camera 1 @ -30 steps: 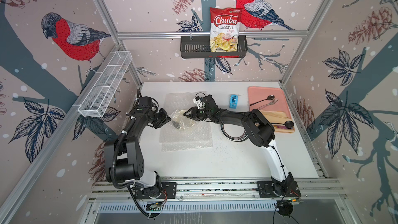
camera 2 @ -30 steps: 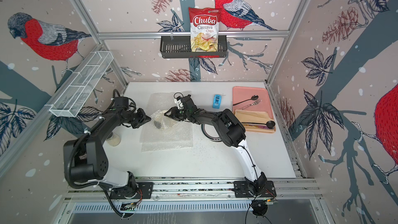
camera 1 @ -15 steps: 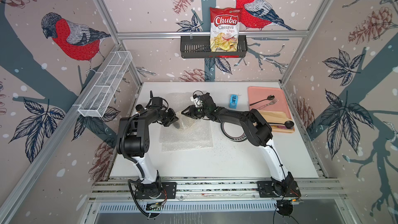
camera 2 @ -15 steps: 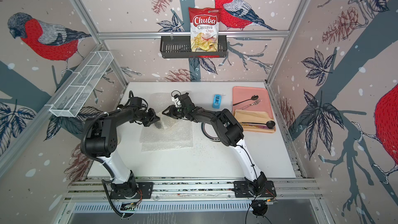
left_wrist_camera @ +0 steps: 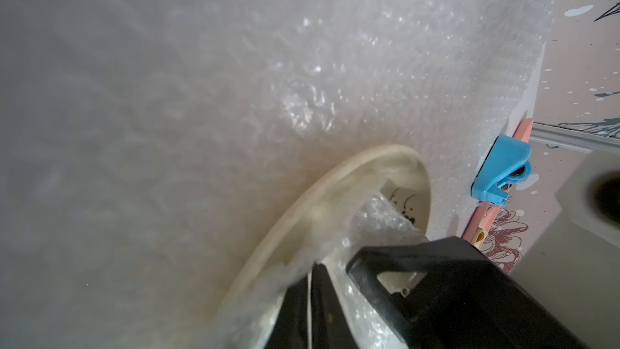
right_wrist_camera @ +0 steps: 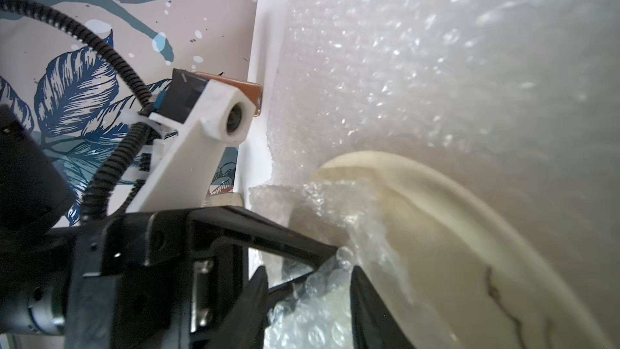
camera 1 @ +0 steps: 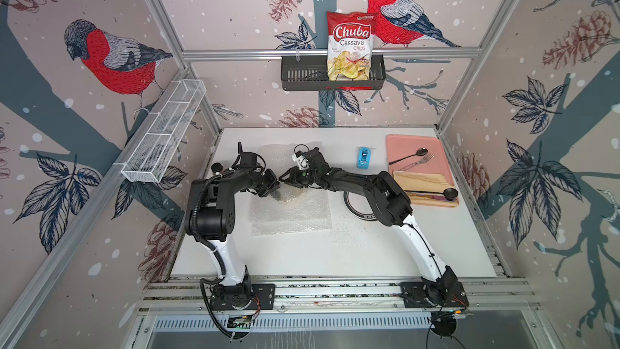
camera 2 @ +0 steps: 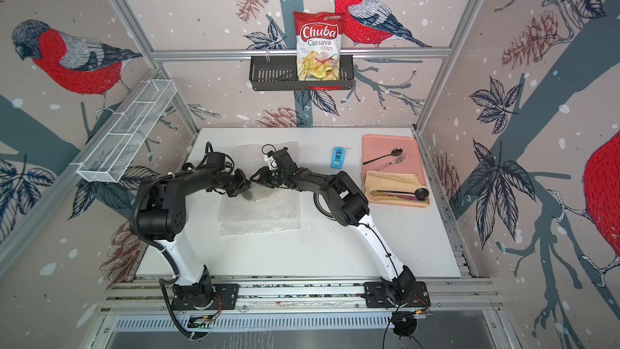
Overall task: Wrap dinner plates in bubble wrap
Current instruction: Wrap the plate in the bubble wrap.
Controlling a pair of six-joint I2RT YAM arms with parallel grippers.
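On bubble wrap (camera 1: pixel 288 216) lies a half-covered cream plate (left_wrist_camera: pixel 335 179).

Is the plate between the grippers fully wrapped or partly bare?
Partly bare. In the left wrist view bubble wrap is bunched over one edge only; the plate shows its cream rim and some dark drawing uncovered.

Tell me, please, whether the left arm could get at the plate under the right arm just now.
Probably not: the right arm hangs over that plate, and the left gripper is shut on the bubble wrap.
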